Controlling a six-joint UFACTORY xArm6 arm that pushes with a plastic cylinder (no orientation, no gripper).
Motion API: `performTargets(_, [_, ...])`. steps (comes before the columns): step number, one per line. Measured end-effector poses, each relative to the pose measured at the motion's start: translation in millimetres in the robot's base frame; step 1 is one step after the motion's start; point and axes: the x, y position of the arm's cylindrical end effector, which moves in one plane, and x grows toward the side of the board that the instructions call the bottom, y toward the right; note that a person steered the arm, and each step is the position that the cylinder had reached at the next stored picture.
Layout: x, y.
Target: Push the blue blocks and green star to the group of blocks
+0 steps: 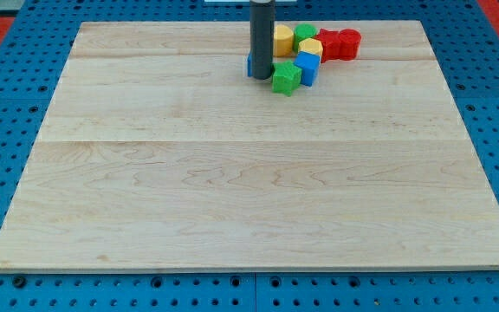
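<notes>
My tip (260,77) rests on the board near the view's top centre, at the left side of a cluster of blocks. A blue block (250,65) is mostly hidden behind the rod, touching it. A green star (286,77) sits just right of the tip. A second blue block (307,68) lies right of the star. Behind them are a yellow block (282,40), a green block (305,35), another yellow block (311,47) and two red blocks (329,44) (349,42), all packed together.
The wooden board (249,173) lies on a blue pegboard table (7,113). The block cluster is close to the board's top edge.
</notes>
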Motion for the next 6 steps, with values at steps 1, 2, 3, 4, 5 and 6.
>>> performTargets(1, [-0.9, -7.2])
performTargets(2, [-0.9, -33.7])
performTargets(3, [-0.9, -49.7])
performTargets(4, [-1.7, -49.0])
performTargets(5, [-2.4, -44.9])
performTargets(6, [-2.4, -39.2])
